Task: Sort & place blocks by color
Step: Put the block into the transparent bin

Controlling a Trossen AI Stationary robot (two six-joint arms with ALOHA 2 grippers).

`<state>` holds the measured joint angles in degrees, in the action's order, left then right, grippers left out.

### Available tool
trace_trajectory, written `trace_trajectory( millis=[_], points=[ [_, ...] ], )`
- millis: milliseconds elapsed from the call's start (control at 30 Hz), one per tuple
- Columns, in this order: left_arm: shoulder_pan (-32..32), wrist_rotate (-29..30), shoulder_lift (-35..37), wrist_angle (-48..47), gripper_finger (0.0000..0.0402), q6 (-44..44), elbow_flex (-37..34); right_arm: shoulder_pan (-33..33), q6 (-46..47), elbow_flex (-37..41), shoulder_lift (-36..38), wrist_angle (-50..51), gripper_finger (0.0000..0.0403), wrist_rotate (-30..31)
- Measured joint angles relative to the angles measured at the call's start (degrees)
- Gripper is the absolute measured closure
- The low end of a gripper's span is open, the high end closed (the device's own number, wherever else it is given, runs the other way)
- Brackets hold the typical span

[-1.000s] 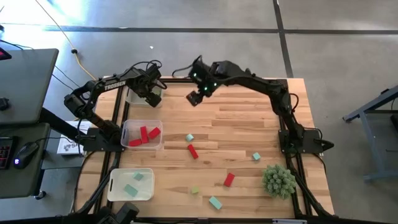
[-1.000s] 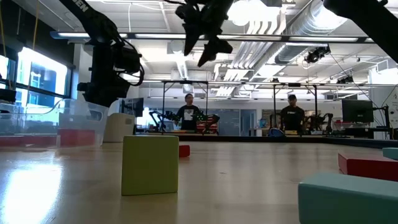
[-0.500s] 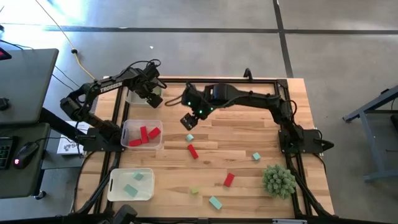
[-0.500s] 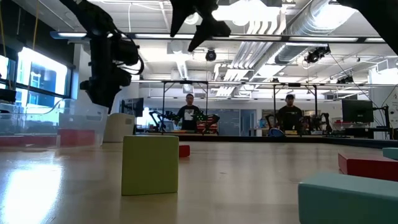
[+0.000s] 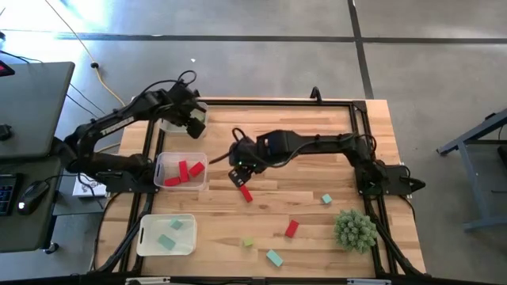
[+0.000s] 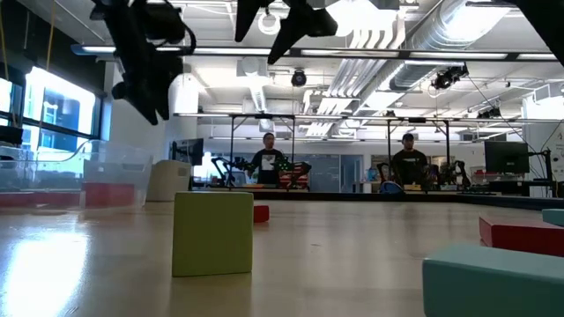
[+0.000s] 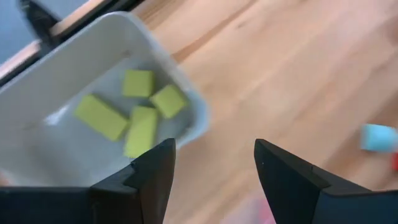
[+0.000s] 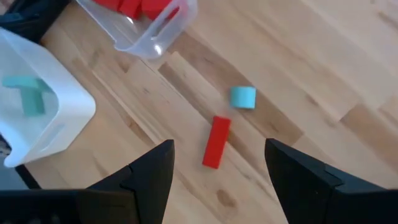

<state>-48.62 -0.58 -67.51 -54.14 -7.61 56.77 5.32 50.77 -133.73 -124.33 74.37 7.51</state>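
A: Take the middle bin with the red blocks (image 5: 184, 171) as the marker. What sits left of it?

B: Nothing on the table further left. Toward the table's near edge from it is the bin with teal blocks (image 5: 167, 235). Toward the far edge is the bin of yellow-green blocks (image 7: 134, 118), and the left gripper (image 5: 192, 120) hangs over that bin, fingers apart, holding nothing.

A: And to the right of the red bin?

B: The right gripper (image 5: 238, 172) is up off the table just right of it, jaws wide and empty. Its wrist camera shows a red bar (image 8: 216, 142) and a small teal block (image 8: 243, 97) just beside each other on the wood below.

A: Further right?

B: A yellow-green cube (image 5: 248, 241) and a teal block (image 5: 274, 257) near the front edge, then a red block (image 5: 291, 229), then a small teal cube (image 5: 326, 199). The spiky green plant ball (image 5: 354, 229) is farthest from the red bin.
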Motion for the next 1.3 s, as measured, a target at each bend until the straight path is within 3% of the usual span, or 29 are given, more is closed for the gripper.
trace_trajectory(
  millis=[300, 500, 667, 867, 1300],
  points=[
    [6.26, -2.17, 5.23, -0.02, 0.0192, -2.75, 0.00, 1.84, 8.54, 0.02, -4.73, 0.01, 0.0164, -1.97],
    [9.11, -2.14, 5.97, -0.06, 0.0192, -3.34, 0.00, 2.37, 9.44, 0.02, -8.53, 0.19, 0.0164, -2.56],
    [10.76, -2.03, 5.97, -0.12, 0.0192, -3.81, 0.00, 2.23, 9.44, 0.02, -13.04, -0.17, 0.0164, -6.60],
    [11.63, -1.98, 5.97, -0.10, 0.0194, -3.79, 0.00, 2.38, 9.40, 0.04, -16.89, -0.61, 0.0164, -9.21],
    [11.61, -1.76, 5.97, -0.16, 0.0194, -3.77, 0.00, 2.44, 9.24, 0.01, -21.74, -2.35, 0.0164, -9.07]
  ],
)
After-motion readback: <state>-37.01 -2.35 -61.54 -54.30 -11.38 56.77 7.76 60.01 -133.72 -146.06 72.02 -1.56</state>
